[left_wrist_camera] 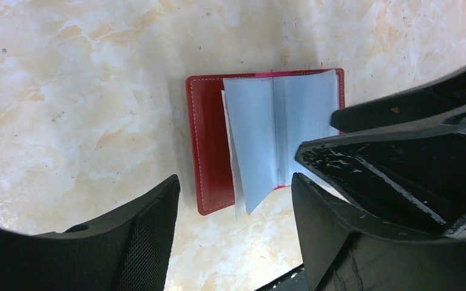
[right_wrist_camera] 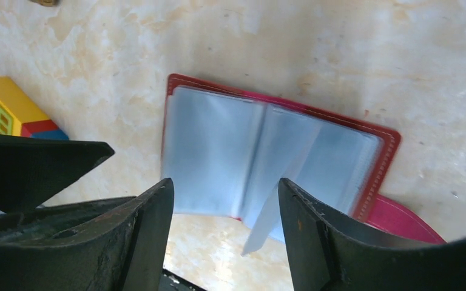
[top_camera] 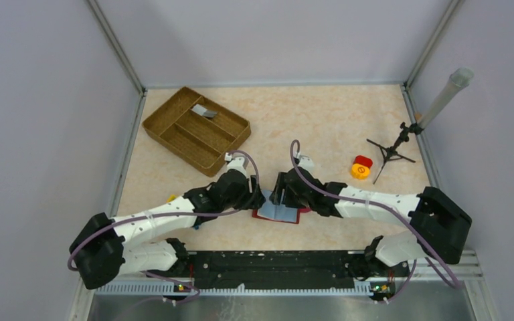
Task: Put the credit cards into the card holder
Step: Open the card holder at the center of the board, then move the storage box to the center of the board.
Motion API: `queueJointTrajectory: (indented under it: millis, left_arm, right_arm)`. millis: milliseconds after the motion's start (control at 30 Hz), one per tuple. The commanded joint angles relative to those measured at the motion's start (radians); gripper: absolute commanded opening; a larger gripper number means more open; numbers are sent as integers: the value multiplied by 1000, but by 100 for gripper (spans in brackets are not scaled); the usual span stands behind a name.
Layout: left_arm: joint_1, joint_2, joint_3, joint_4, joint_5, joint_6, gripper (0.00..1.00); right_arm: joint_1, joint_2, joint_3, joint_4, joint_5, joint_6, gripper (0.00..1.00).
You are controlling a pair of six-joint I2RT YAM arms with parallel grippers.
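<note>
From above, the red card holder (top_camera: pixel 282 214) lies open on the marbled table (top_camera: pixel 334 114). The left gripper (top_camera: pixel 258 199) and right gripper (top_camera: pixel 282 194) meet over it and hide most of it. Only this view shows the woven tray (top_camera: pixel 174 137), at about 10 o'clock from the holder and well apart from it. A grey card (top_camera: pixel 204 111) lies in one of the tray's far compartments. A round yellow and red toy (top_camera: pixel 361 168) sits at about 2 o'clock from the holder, with a small black stand (top_camera: pixel 391 152) beyond it.

The left wrist camera shows what the arms hide. The holder's red inner cover faces up with its stitched edge, and clear plastic sleeves fan out from the spine. The left fingers (left_wrist_camera: pixel 139 236) stand wide apart with nothing between them. The holder lies at 12 o'clock from their tips, and one loose sleeve reaches into the gap.

The right wrist camera sees the holder from the other side, its sleeves spread over both halves. The right fingers (right_wrist_camera: pixel 315 230) are also spread wide and hold nothing. One sleeve leaf hangs down between them, close to the 3 o'clock finger, possibly brushing it. A yellow, red and blue toy block (right_wrist_camera: pixel 6 106) lies at 10 o'clock, apart from the holder.
</note>
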Motion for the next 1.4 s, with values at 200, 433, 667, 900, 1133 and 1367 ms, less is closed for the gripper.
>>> queueJointTrajectory:
  millis: [200,433,667,900,1133,1367]
  left_arm:
    - [93,-31,48,-3,38,6,78]
    - [262,-90,191,-161,57,158,99]
    - [506,52,452,-342,80,260,99]
    - [804,125,484,-336,107,256,99]
    - [1005,152,397,-272,72,230,99]
    - [1068,319,454,-324,97,263,96]
  right_arm:
    - [12,-135,-72,-173,153,62,62]
    - [-62,-245,-31,-239,168,-97,72]
    - [-193,-254,97,-188,58,-378,84]
    - [-237,-16,385,-162,-84,-613,84]
    - [-244,254,660,-140,-219,-673,79]
    - [-244,415,813,-123,-309,-666,74]
